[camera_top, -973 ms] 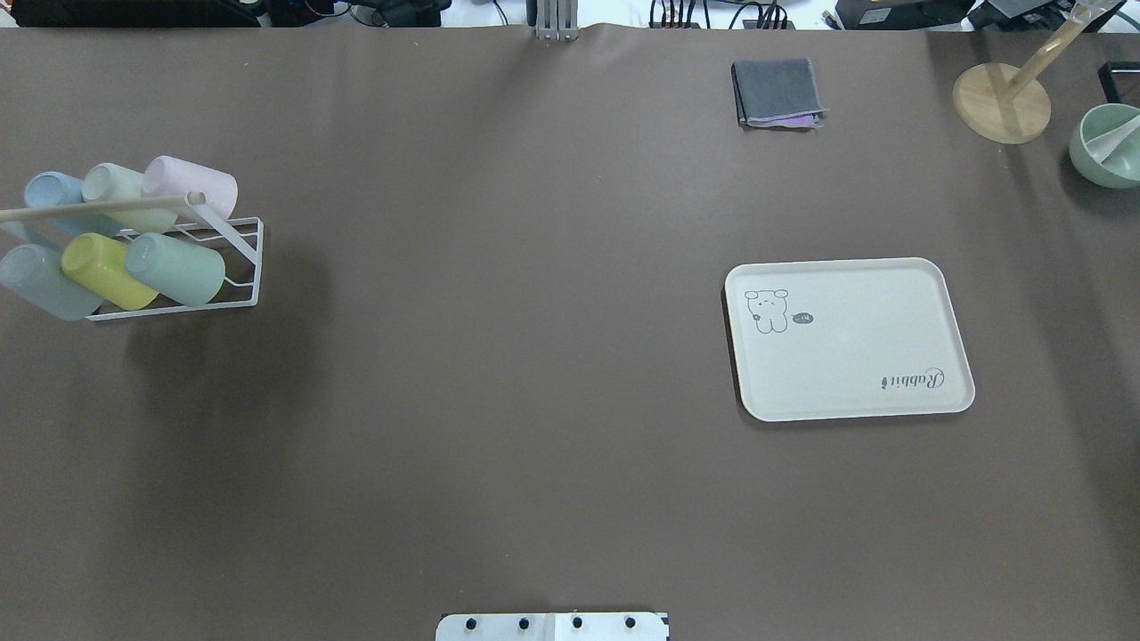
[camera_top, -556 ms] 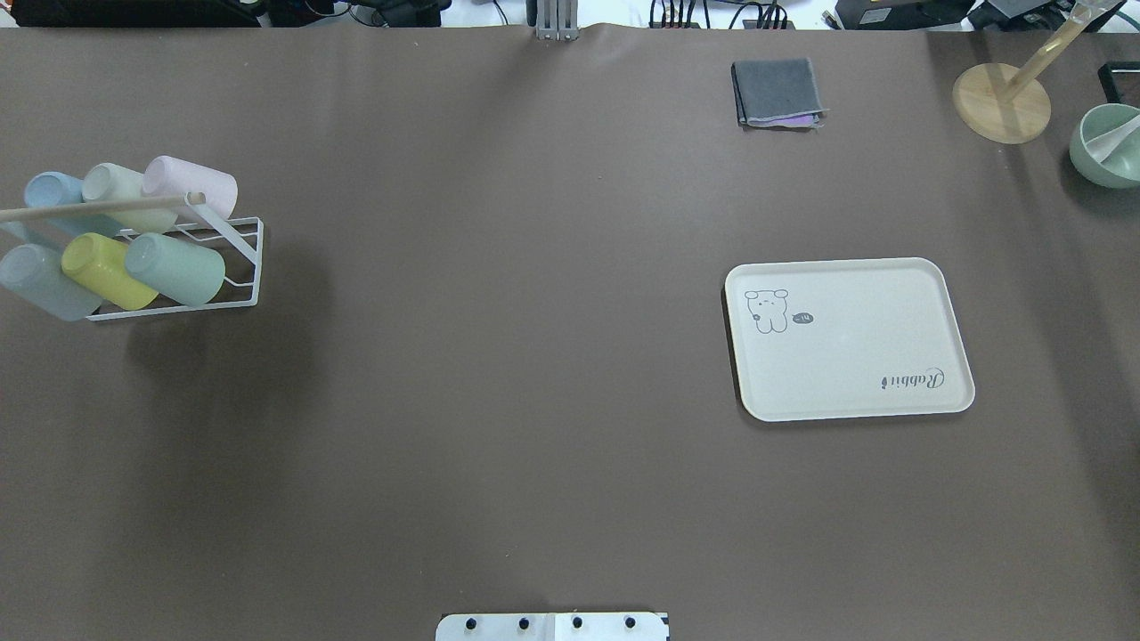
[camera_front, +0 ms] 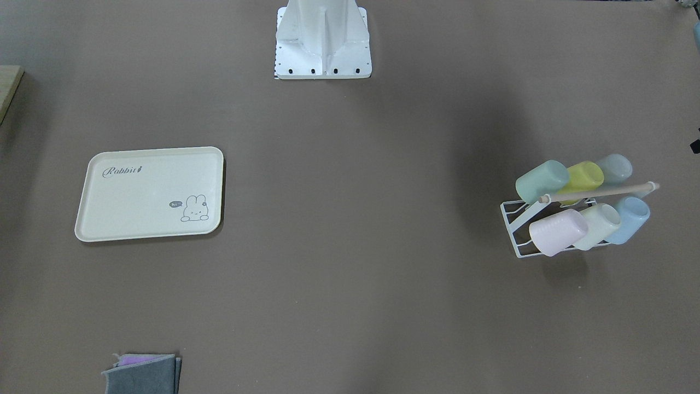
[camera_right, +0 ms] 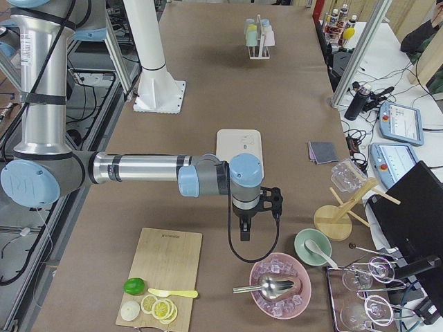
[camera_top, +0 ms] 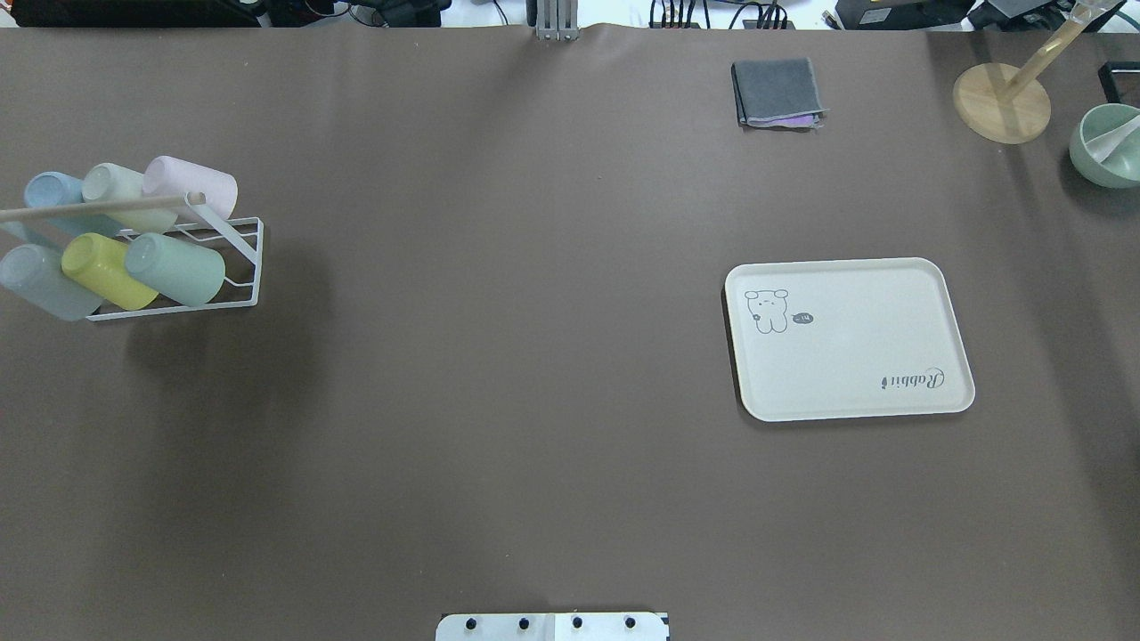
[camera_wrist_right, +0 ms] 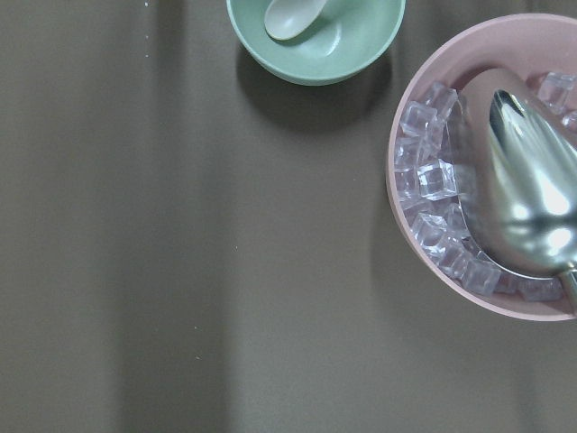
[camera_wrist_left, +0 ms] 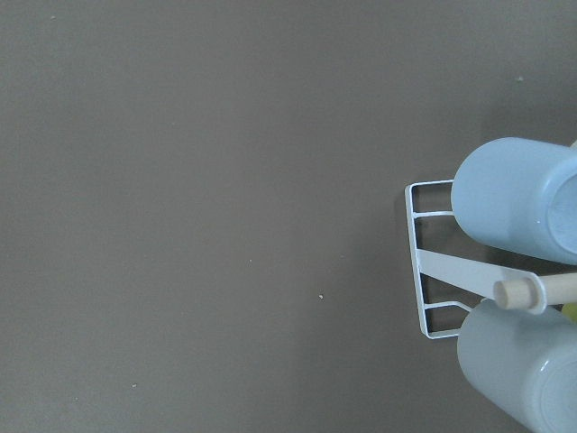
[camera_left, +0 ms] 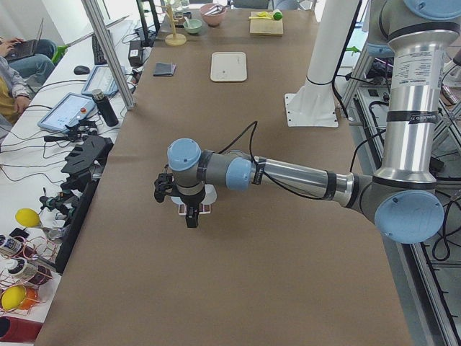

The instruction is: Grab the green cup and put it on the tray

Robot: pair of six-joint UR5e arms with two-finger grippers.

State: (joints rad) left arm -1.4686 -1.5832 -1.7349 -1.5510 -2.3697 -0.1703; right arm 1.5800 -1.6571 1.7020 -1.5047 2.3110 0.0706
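The green cup (camera_top: pixel 175 267) lies tilted in a white wire rack (camera_top: pixel 242 260) at the table's left, beside a yellow-green cup (camera_top: pixel 105 270); it also shows in the front-facing view (camera_front: pixel 541 181). The cream tray (camera_top: pixel 850 343) with the bunny and "Rabbit" print lies bare at the right, also in the front-facing view (camera_front: pixel 150 193). My left gripper (camera_left: pixel 191 216) hangs over the rack's outer end; it shows only in the left side view, so I cannot tell its state. My right gripper (camera_right: pixel 243 232) hangs past the tray, far from the cup; I cannot tell its state.
The rack holds several other pastel cups, such as a blue one (camera_wrist_left: pixel 518 198). A grey cloth (camera_top: pixel 777 92), a wooden stand (camera_top: pixel 1002 102) and a green bowl (camera_top: pixel 1107 145) sit at the far right. A pink bowl of ice (camera_wrist_right: pixel 487 171) lies under my right wrist.
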